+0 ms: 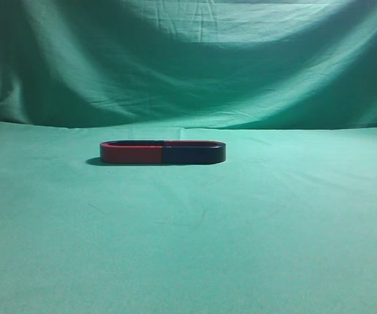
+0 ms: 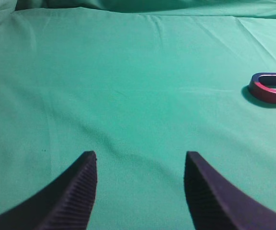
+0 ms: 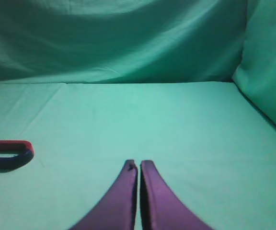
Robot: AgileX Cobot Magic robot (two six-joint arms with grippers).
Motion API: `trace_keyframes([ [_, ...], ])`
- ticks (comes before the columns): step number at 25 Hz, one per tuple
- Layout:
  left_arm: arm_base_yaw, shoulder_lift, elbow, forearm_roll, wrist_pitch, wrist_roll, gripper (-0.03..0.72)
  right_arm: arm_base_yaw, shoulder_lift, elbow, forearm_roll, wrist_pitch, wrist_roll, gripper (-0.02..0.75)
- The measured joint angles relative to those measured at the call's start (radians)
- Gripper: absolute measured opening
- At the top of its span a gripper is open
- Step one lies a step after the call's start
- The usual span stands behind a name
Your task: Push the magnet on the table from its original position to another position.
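Two low U-shaped magnets lie end to end as one oval on the green table [image 1: 188, 248]. The magnet [image 1: 194, 154] is the right half, with a dark navy arm facing the camera and a red far arm. Its curved end shows at the left edge of the right wrist view [image 3: 7, 162]. My right gripper [image 3: 139, 163] is shut and empty, well to the right of the magnet. My left gripper [image 2: 140, 155] is open and empty over bare cloth. Neither gripper shows in the exterior view.
The other magnet [image 1: 131, 154], with its red arm facing the camera, touches the magnet's left end; its curved end shows at the right edge of the left wrist view [image 2: 271, 94]. A draped green backdrop [image 1: 188, 59] rises behind the table.
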Motion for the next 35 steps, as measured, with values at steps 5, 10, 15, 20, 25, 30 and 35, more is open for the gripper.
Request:
trace_keyframes([
  [5, 0.000, 0.000, 0.000, 0.000, 0.000, 0.000, 0.372, -0.042, -0.060, 0.146, 0.000, -0.053, 0.021, 0.000],
  [10, 0.000, 0.000, 0.000, 0.000, 0.000, 0.000, 0.372, -0.045, -0.060, 0.220, 0.000, -0.054, 0.064, 0.000],
  [15, 0.000, 0.000, 0.000, 0.000, 0.000, 0.000, 0.372, -0.045, -0.064, 0.220, 0.000, -0.025, 0.066, 0.000],
  [20, 0.000, 0.000, 0.000, 0.000, 0.000, 0.000, 0.372, -0.045, -0.064, 0.220, 0.000, -0.025, 0.066, 0.000],
  [25, 0.000, 0.000, 0.000, 0.000, 0.000, 0.000, 0.372, -0.045, -0.064, 0.220, 0.000, -0.025, 0.069, 0.000],
  [30, 0.000, 0.000, 0.000, 0.000, 0.000, 0.000, 0.372, -0.045, -0.064, 0.220, 0.000, -0.025, 0.069, 0.000],
  [35, 0.000, 0.000, 0.000, 0.000, 0.000, 0.000, 0.372, -0.045, -0.064, 0.220, 0.000, -0.025, 0.071, 0.000],
])
